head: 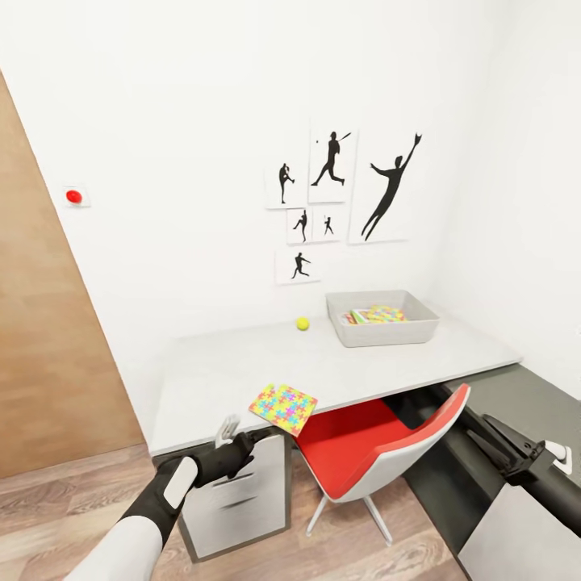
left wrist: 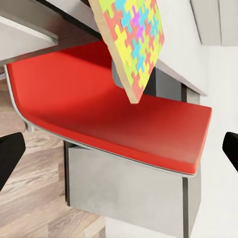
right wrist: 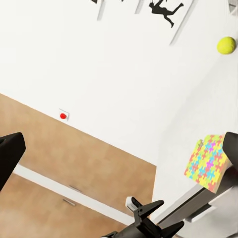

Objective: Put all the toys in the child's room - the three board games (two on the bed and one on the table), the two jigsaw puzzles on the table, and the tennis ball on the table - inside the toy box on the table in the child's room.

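While 1 puzzle (head: 283, 408) overhangs the counter (head: 210, 379) edge at lower centre, the left fingers (head: 228, 432) wait spread and empty beside it; it looks thin, stiff, light: pinch that overhanging edge. Right fingers: open and empty.

A puzzle (right wrist: 208, 162) overhangs the table (right wrist: 198, 124) edge; the ball (right wrist: 226, 45) lies farther on. The left gripper (right wrist: 144, 210) hovers nearby, fingers spread.

The pale grey speckled bench (head: 242, 363) carries a jigsaw puzzle panel (head: 283, 408) overhanging its front edge, a tennis ball (head: 303, 323) near the wall, and a grey toy box (head: 384, 331) towards the corner, with colourful printed items inside.
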{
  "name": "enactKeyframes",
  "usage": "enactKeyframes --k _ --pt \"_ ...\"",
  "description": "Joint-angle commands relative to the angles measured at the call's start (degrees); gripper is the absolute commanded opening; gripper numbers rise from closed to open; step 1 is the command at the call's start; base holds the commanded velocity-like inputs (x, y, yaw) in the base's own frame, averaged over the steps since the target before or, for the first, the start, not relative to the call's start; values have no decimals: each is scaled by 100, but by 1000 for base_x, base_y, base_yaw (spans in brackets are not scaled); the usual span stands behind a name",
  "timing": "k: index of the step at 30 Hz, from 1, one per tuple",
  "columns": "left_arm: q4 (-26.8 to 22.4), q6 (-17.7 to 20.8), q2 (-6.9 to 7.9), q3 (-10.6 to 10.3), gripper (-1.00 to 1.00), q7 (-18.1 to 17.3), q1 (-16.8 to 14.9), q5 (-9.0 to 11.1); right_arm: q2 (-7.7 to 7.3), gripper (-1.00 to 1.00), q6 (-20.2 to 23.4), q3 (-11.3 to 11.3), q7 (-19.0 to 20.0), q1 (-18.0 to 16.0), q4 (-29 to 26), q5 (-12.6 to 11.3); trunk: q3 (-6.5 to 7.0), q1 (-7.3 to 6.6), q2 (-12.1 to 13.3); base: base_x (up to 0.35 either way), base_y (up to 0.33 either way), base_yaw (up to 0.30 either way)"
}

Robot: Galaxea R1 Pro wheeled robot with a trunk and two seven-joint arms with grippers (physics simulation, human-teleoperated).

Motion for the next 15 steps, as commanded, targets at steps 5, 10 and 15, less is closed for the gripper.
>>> enactKeyframes --k 5,10,15 --pt "-1 21 -6 32 100 -11 -5 -2 6 100 22 -5 7 -4 6 -10 -8 1 -5 166 -74 0" --pt "-1 15 -10 35 100 -15 -5 0 8 100 20 -5 7 -4 36 -10 -8 1 -5 145 -52 0" --pt "-1 13 -12 38 100 -13 -5 -4 8 100 20 -5 7 -4 77 -10 -8 1 -5 25 -170 0"
